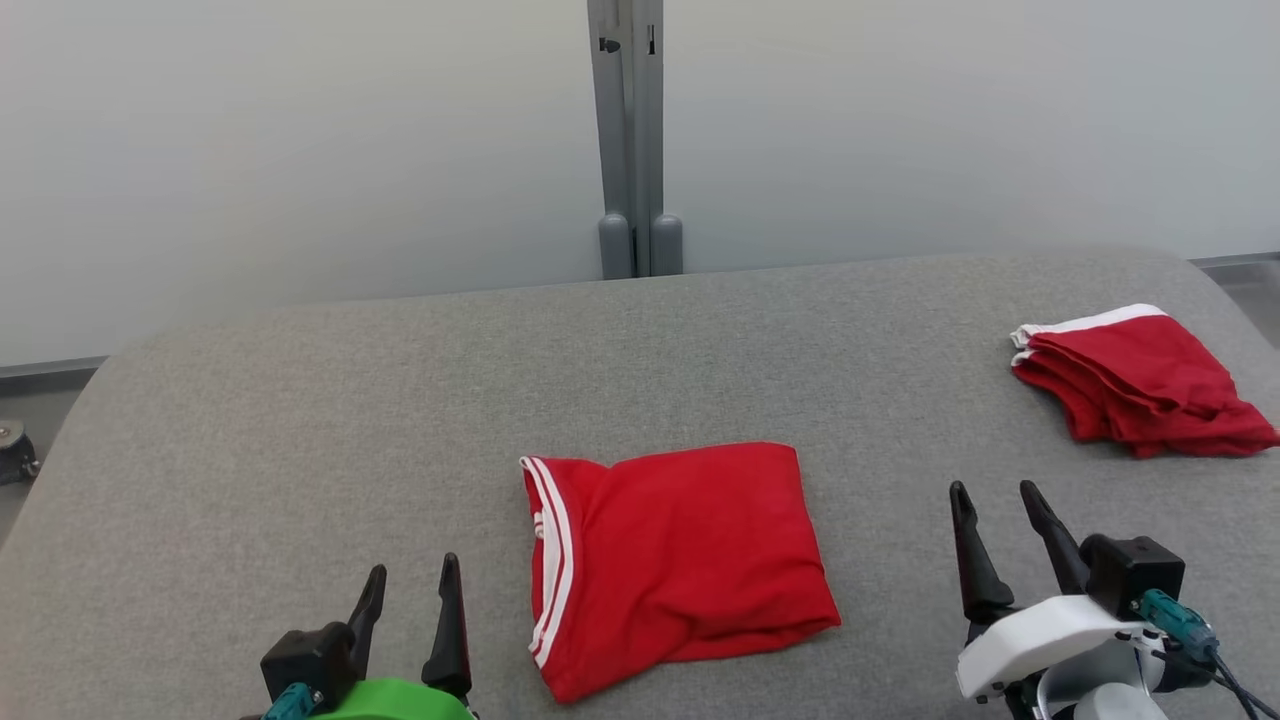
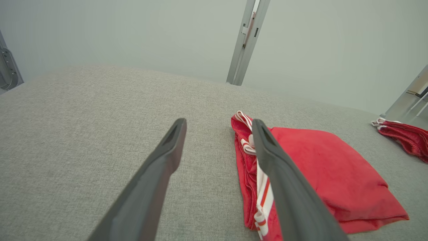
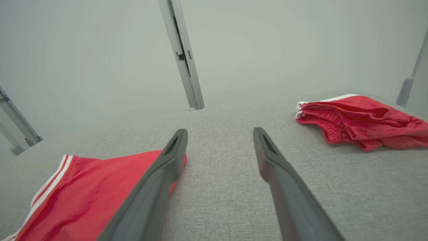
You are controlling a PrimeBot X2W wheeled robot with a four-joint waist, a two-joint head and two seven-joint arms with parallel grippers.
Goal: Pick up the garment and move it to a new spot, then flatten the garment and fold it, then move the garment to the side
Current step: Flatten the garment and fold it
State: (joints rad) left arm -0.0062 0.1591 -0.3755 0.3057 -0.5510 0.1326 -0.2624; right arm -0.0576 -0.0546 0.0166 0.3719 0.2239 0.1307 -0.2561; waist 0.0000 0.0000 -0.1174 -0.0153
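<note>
A red garment [image 1: 680, 560] with white stripes on its left edge lies folded into a rough rectangle at the middle front of the grey padded table [image 1: 400, 400]. It is also in the left wrist view as the red garment [image 2: 321, 170] and in the right wrist view as the red garment [image 3: 93, 190]. My left gripper [image 1: 412, 578] is open at the lower left, a short way left of the garment, holding nothing. My right gripper [image 1: 993, 494] is open at the lower right, apart from the garment's right edge, holding nothing.
A second red garment with white trim [image 1: 1140, 385] lies folded at the table's far right, near the edge. A grey post [image 1: 628, 140] stands against the pale wall behind the table. Bare grey surface spreads across the table's left half and back.
</note>
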